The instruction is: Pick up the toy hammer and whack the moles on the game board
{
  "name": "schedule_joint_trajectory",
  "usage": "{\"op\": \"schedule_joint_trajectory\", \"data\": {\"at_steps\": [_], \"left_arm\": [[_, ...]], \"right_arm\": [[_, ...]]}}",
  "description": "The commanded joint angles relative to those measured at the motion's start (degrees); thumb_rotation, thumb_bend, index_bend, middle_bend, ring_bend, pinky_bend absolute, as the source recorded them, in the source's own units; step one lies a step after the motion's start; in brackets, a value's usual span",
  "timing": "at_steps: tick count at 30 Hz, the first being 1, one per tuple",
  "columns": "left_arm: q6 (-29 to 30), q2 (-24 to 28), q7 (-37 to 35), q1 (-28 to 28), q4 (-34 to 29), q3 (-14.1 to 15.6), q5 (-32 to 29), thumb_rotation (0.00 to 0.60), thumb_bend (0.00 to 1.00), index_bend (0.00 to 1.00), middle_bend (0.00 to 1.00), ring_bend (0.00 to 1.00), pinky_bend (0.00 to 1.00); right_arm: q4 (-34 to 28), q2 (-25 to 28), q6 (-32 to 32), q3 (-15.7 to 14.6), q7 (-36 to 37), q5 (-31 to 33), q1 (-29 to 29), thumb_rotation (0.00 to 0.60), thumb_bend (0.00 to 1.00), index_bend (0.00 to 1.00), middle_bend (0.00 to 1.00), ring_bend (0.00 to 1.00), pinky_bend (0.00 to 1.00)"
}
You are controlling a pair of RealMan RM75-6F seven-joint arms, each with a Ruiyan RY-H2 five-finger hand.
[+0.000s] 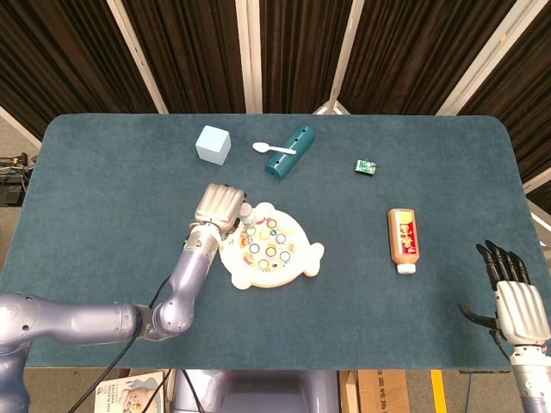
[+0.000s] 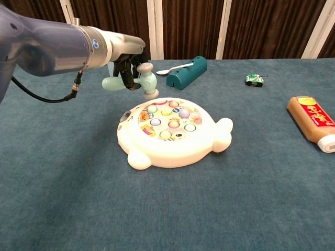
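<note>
- Toy hammer (image 2: 137,81) is gripped by the left hand (image 1: 218,206), held above the far-left edge of the game board (image 2: 172,151).
- Moles (image 2: 168,118) sit in the board's holes.
- Right hand (image 1: 518,303) is kept empty, fingers spread, at the table's near-right edge.
- Spoon (image 1: 273,149) is laid on the teal holder (image 1: 289,151).

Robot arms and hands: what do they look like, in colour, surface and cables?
The left arm is glossy silver-blue with a small blue round mark; a black cable hangs beneath it. The left hand has a pale metallic back. The right hand has the same back, with black fingers.
</note>
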Motion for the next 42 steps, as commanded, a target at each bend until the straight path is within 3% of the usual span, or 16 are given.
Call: {"op": "schedule_joint_trajectory", "data": {"at_steps": [1,33,42], "left_arm": [[-0.03,-0.25,0.17,-0.5,0.33,0.3,-0.6,0.6,0.73,0.62,0.47,0.35,0.44],[-0.75,-2.19,-2.28,-1.56,2.97,5.54,-0.5,0.6,0.74,0.62,0.47,0.35,0.44],[-0.45,-2.07,-3.07,-2.21,2.21,4.72,0.47,0.6,0.74,0.62,0.47,0.35,0.44]], "right_arm": [[-0.02,0.03,-0.07,0.02,0.07,0.06,0.02,0.6,0.19,0.0,0.0,0.0,0.0],[-0.31,0.23,-0.29,-0.08,0.35,-0.03,0.05,0.6,0.19,0.0,0.0,0.0,0.0],[-0.32,0.24,-0.2,-0.08,0.33,-0.06,0.02,0.6,0.19,0.0,0.0,0.0,0.0]]}}
